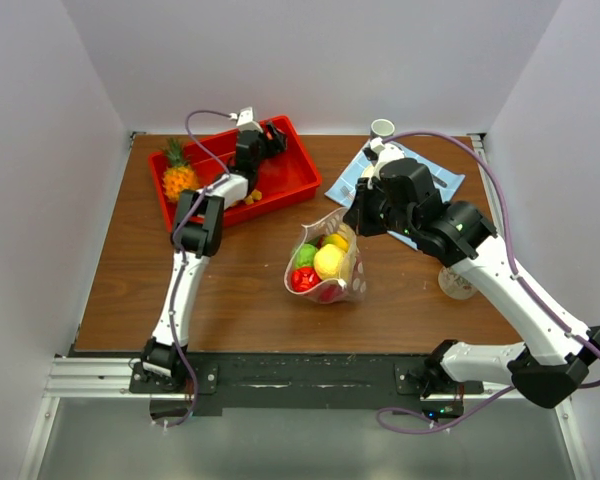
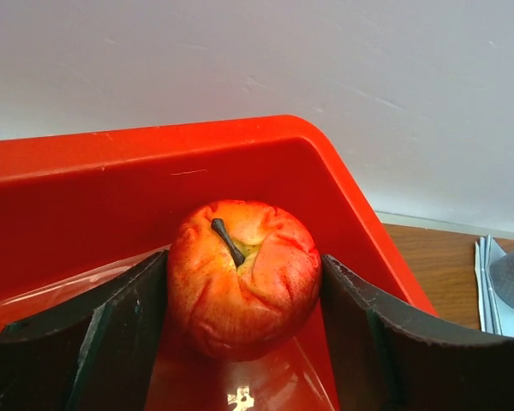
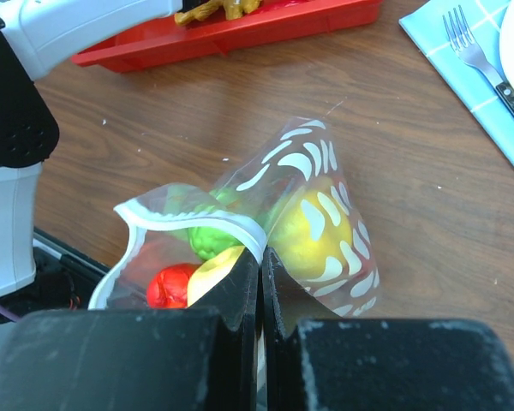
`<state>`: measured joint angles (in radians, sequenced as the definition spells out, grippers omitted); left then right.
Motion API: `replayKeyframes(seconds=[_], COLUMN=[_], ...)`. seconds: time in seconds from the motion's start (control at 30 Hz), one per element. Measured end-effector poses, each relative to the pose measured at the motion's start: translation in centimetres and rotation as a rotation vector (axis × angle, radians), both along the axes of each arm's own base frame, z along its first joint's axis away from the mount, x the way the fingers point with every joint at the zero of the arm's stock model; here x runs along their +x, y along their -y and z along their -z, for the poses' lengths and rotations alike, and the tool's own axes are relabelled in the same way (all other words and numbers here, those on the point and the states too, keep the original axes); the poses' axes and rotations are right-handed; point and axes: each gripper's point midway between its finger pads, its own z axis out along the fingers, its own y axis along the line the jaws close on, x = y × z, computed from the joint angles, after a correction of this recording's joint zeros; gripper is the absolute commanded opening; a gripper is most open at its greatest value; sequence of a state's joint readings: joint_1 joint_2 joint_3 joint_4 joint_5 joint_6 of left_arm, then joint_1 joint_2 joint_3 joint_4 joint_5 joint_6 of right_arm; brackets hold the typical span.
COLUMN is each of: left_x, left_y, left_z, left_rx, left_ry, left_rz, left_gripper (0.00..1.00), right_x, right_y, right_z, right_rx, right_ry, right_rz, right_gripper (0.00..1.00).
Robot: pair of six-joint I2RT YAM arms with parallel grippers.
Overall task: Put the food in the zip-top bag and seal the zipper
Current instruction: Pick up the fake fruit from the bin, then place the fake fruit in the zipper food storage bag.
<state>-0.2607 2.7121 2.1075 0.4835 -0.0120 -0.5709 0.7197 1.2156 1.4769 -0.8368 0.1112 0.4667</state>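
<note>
Fingers (image 2: 120,334) of our left gripper (image 2: 244,282) clasp the red apple (image 2: 242,278) at three and nine; five o'clock of it, the right gripper (image 3: 261,274) pinches the zip-top bag (image 1: 328,262).

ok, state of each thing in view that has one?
left claw, jaws against both sides of the apple
right claw, shut on the bag rim, holding it up
bag, mouth open, fruit inside
zipper, unsealed
apple, stem up, resting in a corner of the tray
</note>
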Motion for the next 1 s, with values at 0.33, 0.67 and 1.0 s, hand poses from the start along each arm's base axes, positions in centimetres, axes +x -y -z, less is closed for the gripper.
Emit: replayKeyframes(seconds=[0.33, 0.67, 1.0], left_x=[-0.7, -6.5, -20.9], left_y=[0.4, -1.2, -3.7], left_z=[0.0, -7.2, -22.3], left_rx=[-0.016, -0.013, -0.061], left_ry=[0.012, 0.013, 0.139], left_rz=[0.003, 0.008, 0.082], left_gripper=[0.24, 0.15, 0.14], right_x=[0.2, 0.8, 1.8], right_y=[-0.2, -0.7, -1.8], right_z=[-0.1, 0.7, 1.7], right_rx=[0.004, 0.004, 0.032], right_ry=[0.005, -0.003, -0.024], right_rz=[-0.001, 0.005, 0.029], right_gripper=[0.00, 0.00, 0.00])
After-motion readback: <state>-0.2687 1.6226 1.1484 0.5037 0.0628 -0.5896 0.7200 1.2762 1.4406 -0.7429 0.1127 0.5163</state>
